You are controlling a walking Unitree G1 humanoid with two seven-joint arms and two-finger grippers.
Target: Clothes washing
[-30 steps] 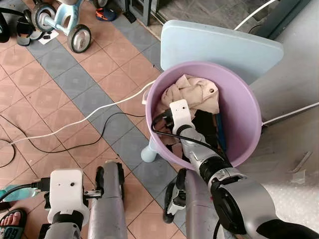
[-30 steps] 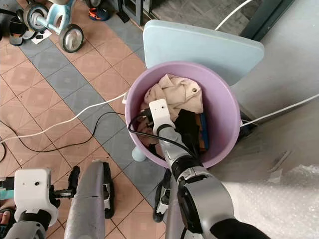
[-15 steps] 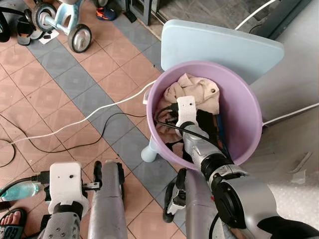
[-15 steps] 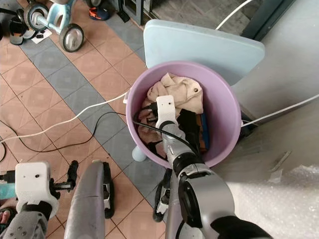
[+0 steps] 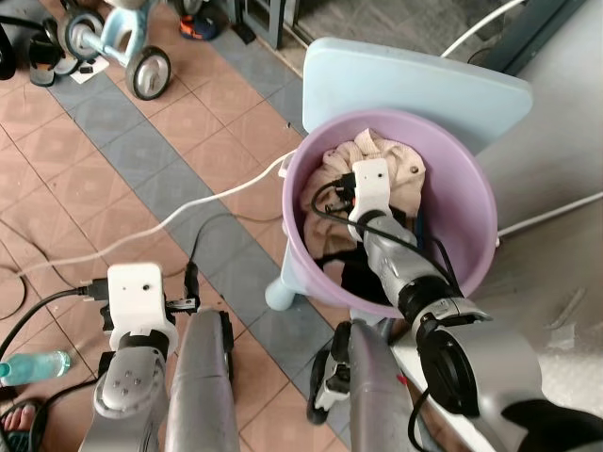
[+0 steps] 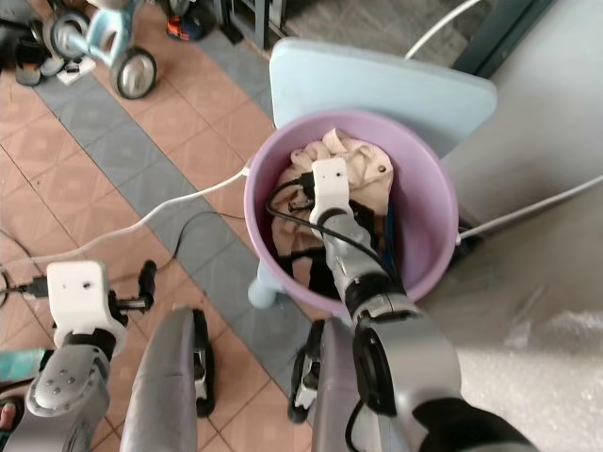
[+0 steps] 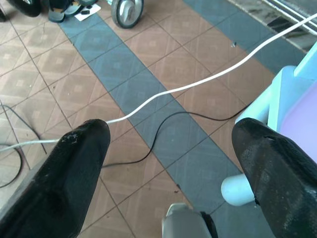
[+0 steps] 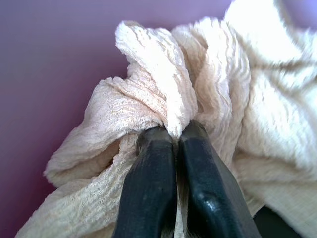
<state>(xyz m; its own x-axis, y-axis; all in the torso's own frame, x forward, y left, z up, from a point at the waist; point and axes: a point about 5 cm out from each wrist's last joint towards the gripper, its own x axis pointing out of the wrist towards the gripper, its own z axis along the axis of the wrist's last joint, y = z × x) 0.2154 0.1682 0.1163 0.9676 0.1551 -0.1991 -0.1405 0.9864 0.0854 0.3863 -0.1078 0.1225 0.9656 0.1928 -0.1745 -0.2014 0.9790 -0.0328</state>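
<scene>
A cream cloth (image 8: 208, 94) with a crinkled, gauzy weave is lying bunched in a round purple tub (image 5: 469, 202), and the right gripper (image 8: 172, 136) is pinching a fold of it, its two black fingers pressed together with the fabric puckering up between the tips. From the head cameras the gripper itself is hidden under the right arm's white wrist block (image 5: 370, 185), which is reaching down into the tub over the cloth (image 5: 400, 165); a black cable is looping off the block. Beneath the cloth some dark clothes (image 5: 363, 278) are lying deeper in the tub, largely covered by the arm and hard to tell apart. The tub is smooth plastic with a rolled rim and is sitting on a pale blue plastic stool (image 5: 415, 85), whose rounded seat is sticking out behind it and whose one visible leg (image 5: 281, 292) is standing on the floor. The left gripper (image 7: 173, 148) is hanging low over the tiled floor (image 5: 141, 151), its thick black fingers spread wide with nothing between them. A white cord (image 5: 188, 209) and a thinner black cord (image 7: 163, 134) are snaking across the pink and grey-blue tiles. At the upper edge a light blue tricycle (image 5: 132, 38) is being cut off by the frame, with sandals (image 5: 47, 61) lying beside it.
</scene>
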